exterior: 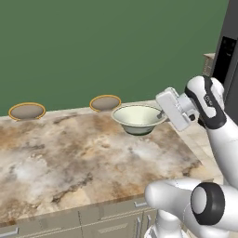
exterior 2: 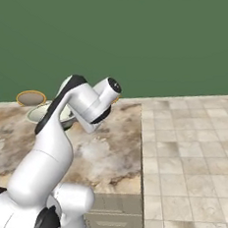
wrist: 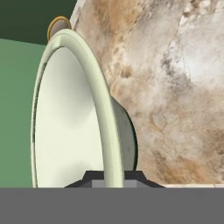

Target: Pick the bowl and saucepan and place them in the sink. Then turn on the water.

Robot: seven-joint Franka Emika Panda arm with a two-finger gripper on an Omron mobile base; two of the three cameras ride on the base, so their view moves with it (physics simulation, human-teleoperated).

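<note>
Marbled brown counter (exterior: 69, 158) under my arm, green wall behind. Bowl (exterior: 138, 118) at counter's far right edge, rim pinched between my claw (wrist: 113, 177) tips, clamped tight. Two gold-rimmed brown discs (exterior: 27, 111) behind. No readable writing or labels.

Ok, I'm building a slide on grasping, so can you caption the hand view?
Pincer shut on the rim of the pale bowl above the marbled counter.
</note>
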